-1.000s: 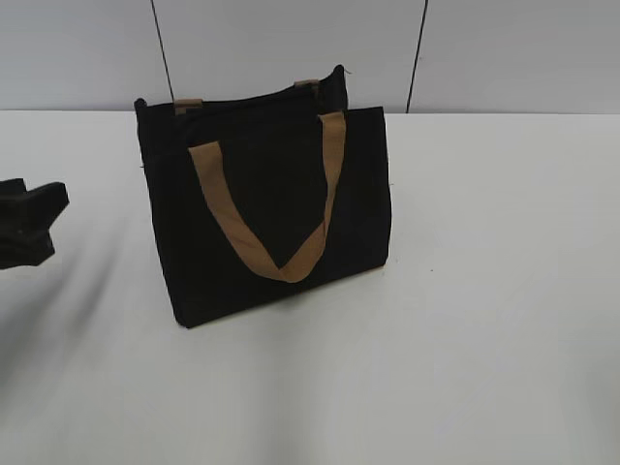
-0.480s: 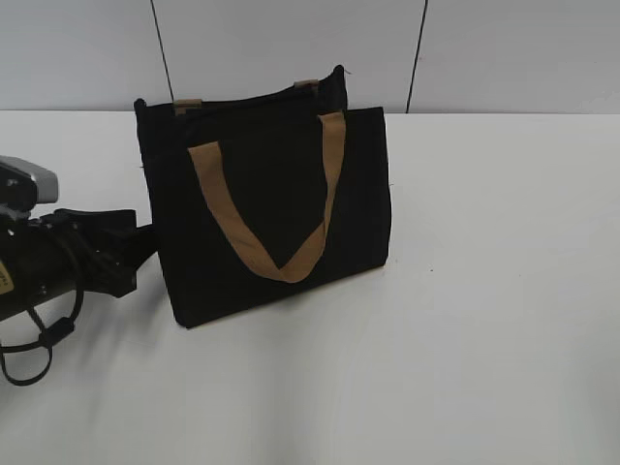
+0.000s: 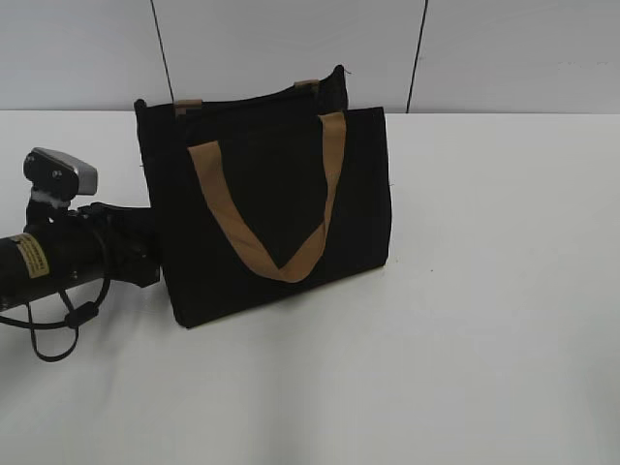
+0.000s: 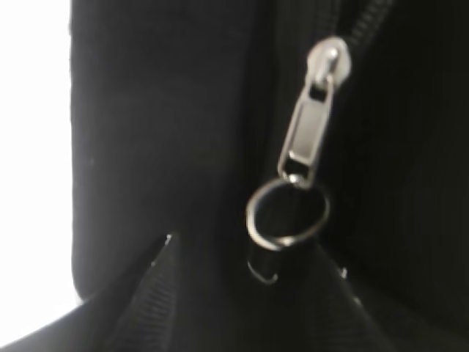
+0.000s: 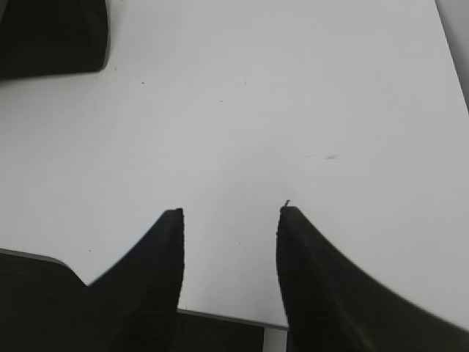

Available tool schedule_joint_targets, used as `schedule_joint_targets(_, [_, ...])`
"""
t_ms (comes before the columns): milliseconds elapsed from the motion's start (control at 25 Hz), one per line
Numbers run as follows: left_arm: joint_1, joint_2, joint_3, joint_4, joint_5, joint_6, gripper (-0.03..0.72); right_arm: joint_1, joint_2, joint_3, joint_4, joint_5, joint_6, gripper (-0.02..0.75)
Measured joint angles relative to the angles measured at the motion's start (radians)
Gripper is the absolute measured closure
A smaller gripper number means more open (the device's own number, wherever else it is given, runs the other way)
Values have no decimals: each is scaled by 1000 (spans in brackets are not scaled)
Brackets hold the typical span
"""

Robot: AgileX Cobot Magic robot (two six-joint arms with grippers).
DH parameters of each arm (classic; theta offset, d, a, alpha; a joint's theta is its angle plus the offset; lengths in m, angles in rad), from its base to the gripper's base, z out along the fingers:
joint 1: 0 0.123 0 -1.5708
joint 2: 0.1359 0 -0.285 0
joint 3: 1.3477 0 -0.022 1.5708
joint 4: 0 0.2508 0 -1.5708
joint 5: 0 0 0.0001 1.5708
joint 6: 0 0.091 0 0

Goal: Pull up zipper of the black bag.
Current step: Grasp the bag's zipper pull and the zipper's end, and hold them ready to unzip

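The black bag (image 3: 266,208) stood upright on the white tabletop (image 3: 484,320), a little left of the middle, with its tan strap handle (image 3: 281,208) hanging down the near side. The left claw (image 3: 131,247) was pressed up against the bag's left end, right by the zipper (image 4: 311,117) and its silver pull tab, and it was partly open. The right claw (image 5: 229,216) was spread apart over bare tabletop, grasping nothing.
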Motion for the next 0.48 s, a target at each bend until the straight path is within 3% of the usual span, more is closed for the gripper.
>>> schedule_joint_targets(200, [-3,8,-38,5,15,-11,312,0,0,0,0,0,0,414])
schedule_joint_targets(480, [-4,8,-40,25,59,-20,555,0,0,0,0,0,0,414])
